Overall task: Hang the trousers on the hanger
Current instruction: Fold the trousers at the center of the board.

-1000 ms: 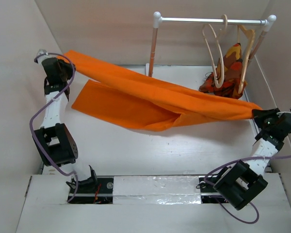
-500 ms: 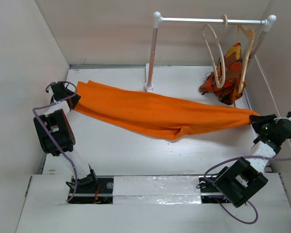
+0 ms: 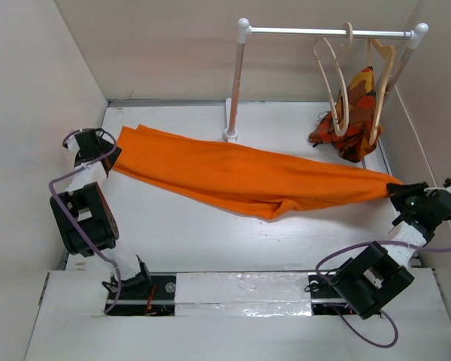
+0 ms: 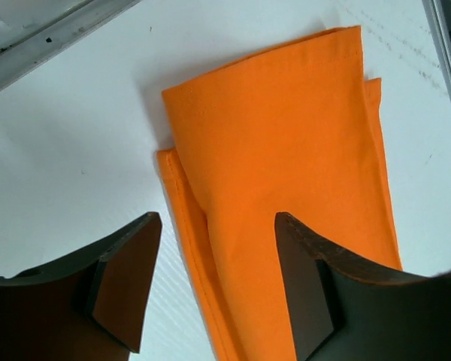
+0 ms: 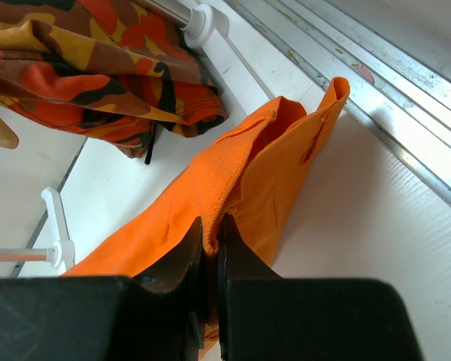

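Across the middle of the top view, you have the trousers (image 3: pixel 248 177) stretched over the table (image 3: pixel 210 241) as one long orange band, slanting from the left side down to the right edge. Your left hand (image 3: pixel 99 153) sits at the band's left end and your right hand (image 3: pixel 403 197) at its right end. In the upper right of that frame the hanger (image 3: pixel 331 83) hangs by its hook from the rail (image 3: pixel 323 32), well apart from the trousers, with a patterned garment (image 3: pixel 353 113) hanging just beside it. In the left wrist view, your left hand (image 4: pixel 218 286) has its jaws wide apart at the bottom of the frame, and the folded end of the trousers (image 4: pixel 286 165) lies on the table (image 4: pixel 75 150) and runs up between them to the upper right; the jaws grip nothing. In the right wrist view, your right hand (image 5: pixel 209 241) has its jaws pressed together on a fold of the trousers (image 5: pixel 263 173) at lower centre, the cloth rising from the pinch to a loose open end at the upper right, above the table (image 5: pixel 376 248). The patterned garment (image 5: pixel 83 68) fills the upper left of that frame, near the trousers.
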### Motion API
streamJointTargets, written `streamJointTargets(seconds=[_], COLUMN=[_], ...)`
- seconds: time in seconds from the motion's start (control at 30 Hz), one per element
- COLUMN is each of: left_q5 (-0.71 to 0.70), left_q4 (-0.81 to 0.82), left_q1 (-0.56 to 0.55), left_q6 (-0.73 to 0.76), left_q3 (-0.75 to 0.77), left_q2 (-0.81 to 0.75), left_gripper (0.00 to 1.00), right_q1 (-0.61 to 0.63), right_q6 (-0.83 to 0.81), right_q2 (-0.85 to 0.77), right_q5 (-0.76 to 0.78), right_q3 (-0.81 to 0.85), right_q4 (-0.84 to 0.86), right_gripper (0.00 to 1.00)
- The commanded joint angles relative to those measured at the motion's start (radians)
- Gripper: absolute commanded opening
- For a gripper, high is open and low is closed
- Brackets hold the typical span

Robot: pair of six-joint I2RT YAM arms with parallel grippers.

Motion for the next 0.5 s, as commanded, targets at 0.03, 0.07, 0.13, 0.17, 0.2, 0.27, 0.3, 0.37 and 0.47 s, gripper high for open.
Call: streamJointTargets(seconds=[0.03,0.07,0.13,0.17,0.2,0.27,0.3,0.37,0.47], left_q5=[0.006,0.011,0.017,0.035,0.052,0.057,0.055,0.054,0.052], left_q4=[-0.024,-0.089,-0.113,-0.104,-0.088,-0.073,-0.076,-0.082,-0.071], left_q1=[-0.024,-0.038,-0.050,-0.050,-0.050,-0.050,-0.050,-0.061,-0.075], left_q6=[0.017,0.017,0.018,0.011,0.003,-0.020,-0.026,-0.037,-0.051], left_q3=[-0.020,0.024,0.044,0.035,0.023,0.012,0.015,0.021,0.026], left_q2=[-0.025,0.029,0.067,0.084,0.088,0.103,0.110,0.132,0.155], left_gripper=[0.63,0.63,0.64,0.64,0.64,0.63,0.62,0.60,0.56], right_q1=[-0.014,-0.014,-0.014,-0.014,-0.014,-0.014,-0.014,-0.014,-0.014], right_q6=[-0.031,-0.037,-0.051,-0.057,-0.062,-0.074,-0.076,-0.068,-0.050], right_q2=[-0.011,-0.008,0.014,0.022,0.028,0.043,0.045,0.051,0.055], right_q5=[-0.029,-0.031,-0.046,-0.051,-0.054,-0.060,-0.060,-0.061,-0.061], right_q3=[0.031,0.029,0.028,0.029,0.029,0.028,0.026,0.019,0.012], right_q4=[0.100,0.100,0.106,0.108,0.108,0.113,0.116,0.134,0.157], right_gripper=[0.00,0.00,0.00,0.00,0.00,0.00,0.00,0.00,0.00])
